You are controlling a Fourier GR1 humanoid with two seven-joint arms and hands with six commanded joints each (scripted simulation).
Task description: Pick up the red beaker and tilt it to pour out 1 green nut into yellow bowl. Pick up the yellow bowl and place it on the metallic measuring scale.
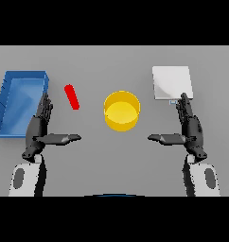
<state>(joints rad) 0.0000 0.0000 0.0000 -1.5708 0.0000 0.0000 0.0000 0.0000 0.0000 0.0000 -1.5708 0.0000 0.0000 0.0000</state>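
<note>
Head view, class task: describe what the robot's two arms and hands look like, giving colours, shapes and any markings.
Both arms end in white forearm casings with a dark grey oval patch on each and darker grey along their inner edges. The left hand and right hand are dark grey to black, with slim segmented fingers and a long thumb. No cables or lettering are visible.
</note>
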